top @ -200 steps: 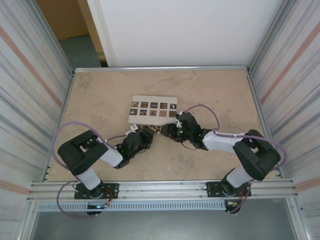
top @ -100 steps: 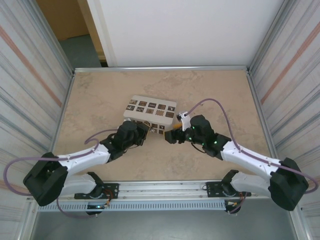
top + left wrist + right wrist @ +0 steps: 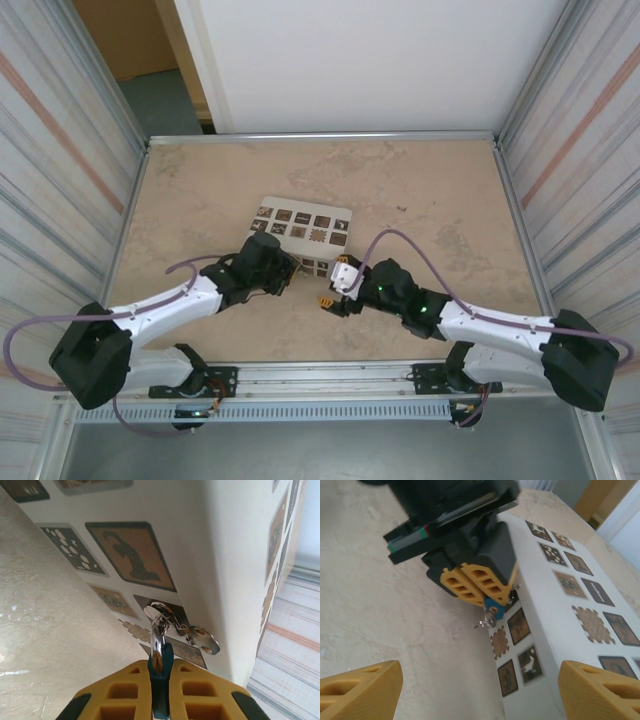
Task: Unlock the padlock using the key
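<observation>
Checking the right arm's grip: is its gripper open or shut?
Open: the right gripper has its fingers wide apart, nothing between them; the padlock is clamped in the left gripper.

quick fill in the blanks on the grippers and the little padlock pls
1. The yellow-fingered left gripper is shut on the tiny ____-bodied padlock with a metal shackle.
2. The right gripper has its jaws ____.
3. Beside the padlock is a pale box printed with dark patterned ____.
Missing words: blue; open; squares.
</observation>
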